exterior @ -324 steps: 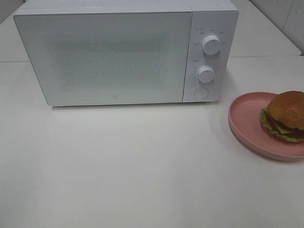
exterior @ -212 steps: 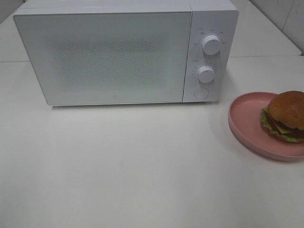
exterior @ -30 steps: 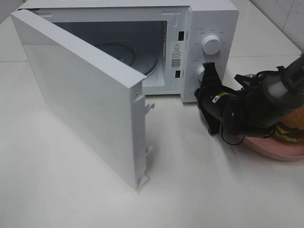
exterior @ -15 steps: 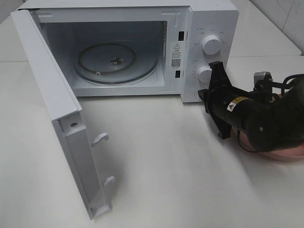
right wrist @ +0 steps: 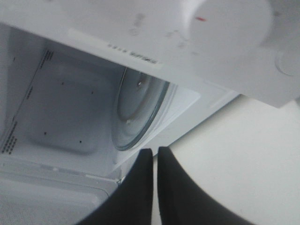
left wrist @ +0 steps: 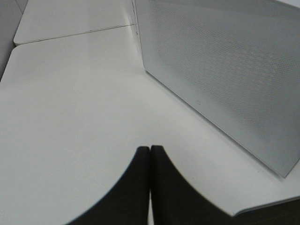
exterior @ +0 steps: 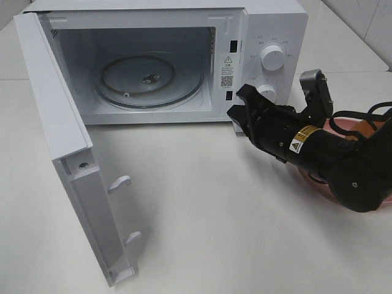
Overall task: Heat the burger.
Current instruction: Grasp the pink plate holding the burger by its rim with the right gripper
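Observation:
The white microwave (exterior: pixel 269 24) stands open, its door (exterior: pixel 58 153) swung wide to the left. Inside lies the glass turntable (exterior: pixel 150 79), also seen in the right wrist view as the turntable (right wrist: pixel 140 108). My right gripper (exterior: pixel 237 110) is shut and empty, low in front of the control panel and pointing toward the cavity; its fingers (right wrist: pixel 140 183) are almost touching. The burger (exterior: pixel 366 128) is mostly hidden behind my right arm; only a bit of brown bun shows. My left gripper (left wrist: pixel 150 157) is shut and empty over bare table, out of the exterior view.
Two white knobs (exterior: pixel 271 56) sit on the panel just above my right gripper. The pink plate (exterior: pixel 320 179) peeks out under my right arm at the right edge. The door's outer face (left wrist: pixel 225 79) stands close to my left gripper.
The door has swung a little further open. My right arm has moved left and turned, so its gripper now points at the open cavity rather than sitting beside the knobs.

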